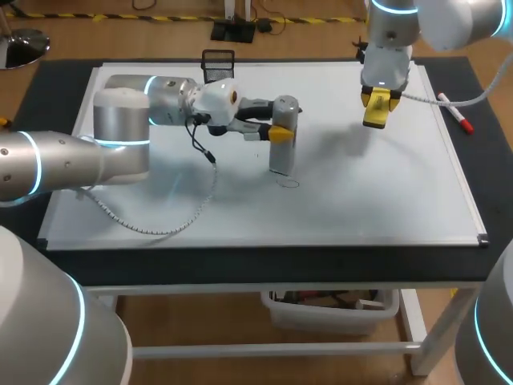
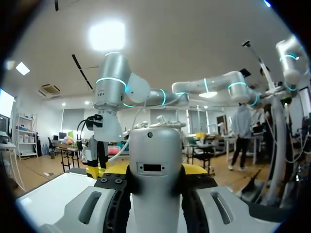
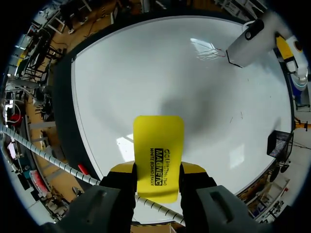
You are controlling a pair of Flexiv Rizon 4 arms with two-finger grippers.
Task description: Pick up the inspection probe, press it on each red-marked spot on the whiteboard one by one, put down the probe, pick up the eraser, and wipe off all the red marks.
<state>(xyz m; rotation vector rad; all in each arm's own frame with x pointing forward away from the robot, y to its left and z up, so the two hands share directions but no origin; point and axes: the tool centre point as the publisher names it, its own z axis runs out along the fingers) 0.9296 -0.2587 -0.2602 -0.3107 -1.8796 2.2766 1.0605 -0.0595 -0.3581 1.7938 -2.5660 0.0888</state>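
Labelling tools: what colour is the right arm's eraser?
Yellow: the flat rectangular eraser shows best in the right wrist view.

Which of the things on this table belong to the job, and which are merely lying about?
Job: inspection probe, in the left gripper; yellow eraser, in the right gripper; whiteboard.
Lying about: red marker; black mesh holder.

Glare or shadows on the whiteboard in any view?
Head view: soft shadow on the whiteboard under the eraser, faint reflection on its left half. Right wrist view: the eraser's shadow falls on the board ahead, with several bright reflections. Left wrist view: the probe hides most of the board.
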